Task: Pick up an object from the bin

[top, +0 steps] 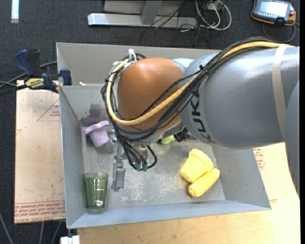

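The gripper is seen low over the floor of the grey metal bin, just to the right of the translucent green plastic cup, which lies on its side in the near left corner. Its tip is pointed down at bare floor beside that cup. Whether it is open or closed cannot be told, as much of it is hidden by the black and yellow cables and the rounded orange cover of the wrist.

Above the green cup, towards the far wall, a lilac plastic piece is seen lying on its side. A dull grey-violet lump lies further back still from the cup; its kind cannot be made out. To the right of the cup and further back, a small bright green piece is partly covered by the wrist. Well to the right of the cup, a pale yellow cup-shaped piece is lying on its side, and a yellow elongated piece is touching it on the near side.

The bin floor is scuffed and speckled with pale marks. The large grey arm is stretched across the bin's right half. Beyond the far wall a dark floor is seen, with a grey metal bar and an orange-and-grey handheld unit lying on it.
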`<act>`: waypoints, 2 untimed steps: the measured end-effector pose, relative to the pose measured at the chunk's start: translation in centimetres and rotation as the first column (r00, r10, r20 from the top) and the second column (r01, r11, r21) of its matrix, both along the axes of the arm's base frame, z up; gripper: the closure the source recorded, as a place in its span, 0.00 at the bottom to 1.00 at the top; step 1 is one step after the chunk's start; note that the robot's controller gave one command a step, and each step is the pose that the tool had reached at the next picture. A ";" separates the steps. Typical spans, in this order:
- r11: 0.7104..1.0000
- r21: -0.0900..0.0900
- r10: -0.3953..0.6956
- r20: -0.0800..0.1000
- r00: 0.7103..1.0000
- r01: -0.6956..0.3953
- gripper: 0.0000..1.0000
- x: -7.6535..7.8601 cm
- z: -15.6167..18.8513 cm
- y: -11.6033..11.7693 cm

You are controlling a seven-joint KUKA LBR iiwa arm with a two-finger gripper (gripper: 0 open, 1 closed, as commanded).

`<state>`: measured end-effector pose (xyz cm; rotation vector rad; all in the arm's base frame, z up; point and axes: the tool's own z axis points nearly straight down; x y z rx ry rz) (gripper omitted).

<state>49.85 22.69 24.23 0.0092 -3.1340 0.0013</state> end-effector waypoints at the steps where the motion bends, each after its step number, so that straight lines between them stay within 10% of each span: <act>1: 1.000 0.002 -0.006 0.008 1.000 0.006 0.00 0.2 0.5 -0.2; 2: 0.993 0.003 0.120 0.010 0.993 -0.120 0.00 0.3 -3.4 0.5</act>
